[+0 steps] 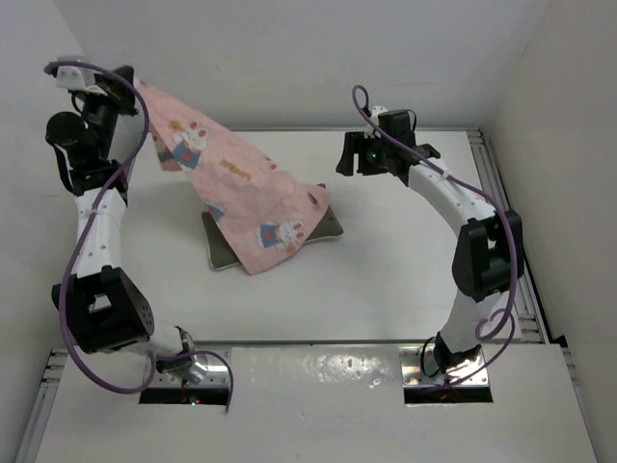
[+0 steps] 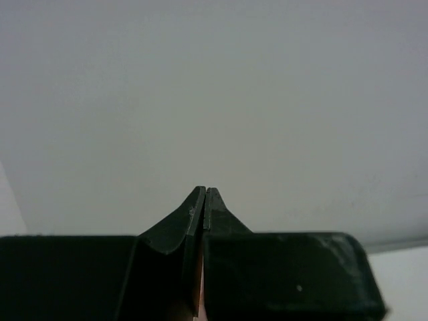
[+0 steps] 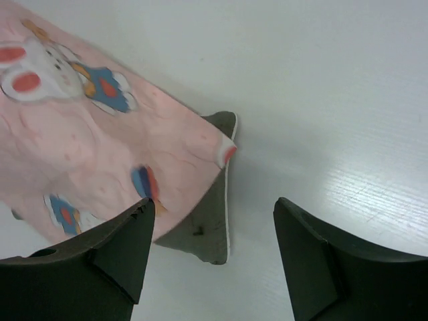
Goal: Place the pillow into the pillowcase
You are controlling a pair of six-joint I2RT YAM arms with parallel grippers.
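Two claws: left claw [image 2: 204, 199] shut on pillowcase [image 1: 241, 193] corner, cloth hanging over pillow [image 3: 208, 227]; right claw [image 3: 214, 202] wide above bare pillow corner. Best pin it while sleeve mouth opens.

pink bunny-print pillowcase [image 1: 241, 183], grey-olive pillow [image 1: 330, 226], white table [image 1: 386, 280]

A white table [image 3: 321, 100] spreads under and ahead of the right jaws, a plain pale wall [image 2: 214, 87] fills the space beyond the left jaws, and a metal rail [image 1: 487, 164] runs along the table's edge behind the right jaws.
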